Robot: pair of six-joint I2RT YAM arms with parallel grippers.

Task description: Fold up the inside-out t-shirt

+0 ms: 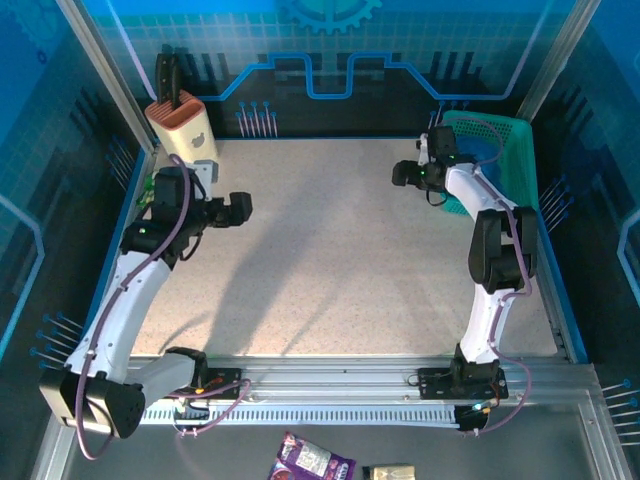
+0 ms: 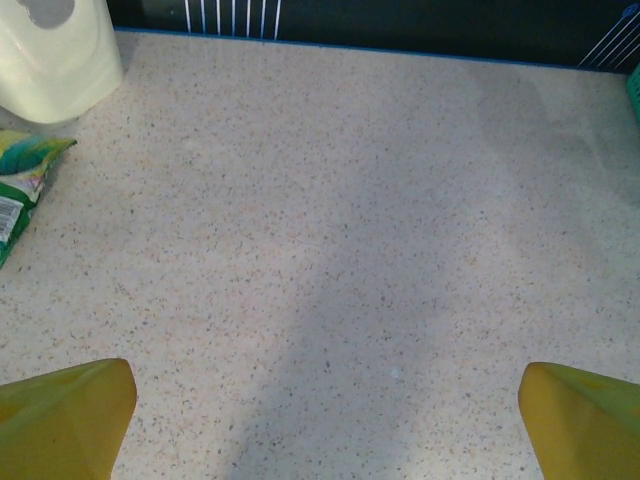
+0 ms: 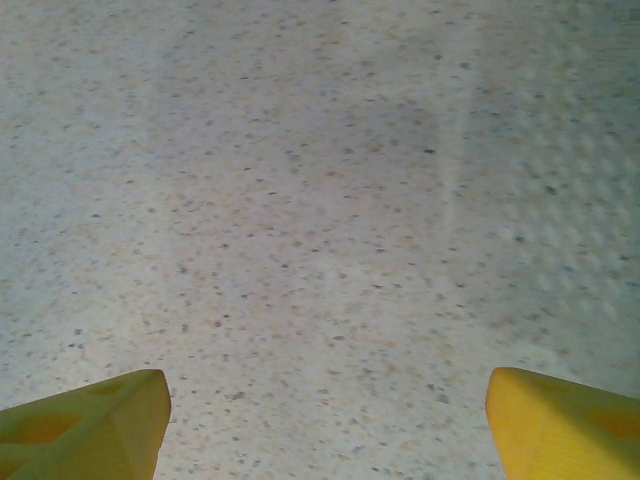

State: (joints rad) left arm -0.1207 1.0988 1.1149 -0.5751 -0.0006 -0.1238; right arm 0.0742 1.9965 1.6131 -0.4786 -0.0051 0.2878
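From above, tabletop (image 1: pixel 330 270): speckled beige with blue walls around it; both arms reach out over it from the near edge.
From above, basket (image 1: pixel 518 165): teal-green mesh, standing in the far right corner.
From above, t-shirt (image 1: pixel 490 152): blue cloth bunched inside the basket, partly hidden by the right arm and its cable.
From above, left tool (image 1: pixel 240 207): over the far left part of the tabletop, pointing right, well apart from the t-shirt.
From above, right tool (image 1: pixel 405 174): just beside the basket's left side, pointing left, away from it.
From above, canister (image 1: pixel 182 125): white and orange, upright in the far left corner.
Left wrist, left tool (image 2: pixel 325 375): yellow fingers (image 2: pixel 70 415) spread wide into the two lower corners, with bare tabletop between them.
Left wrist, canister (image 2: pixel 55 50): pale, in the upper left corner.
Left wrist, packet (image 2: pixel 18 190): green and printed, lying at the left edge near the canister.
Right wrist, right tool (image 3: pixel 325 385): yellow fingers (image 3: pixel 560 420) spread wide, gripping nothing, with speckled tabletop below.
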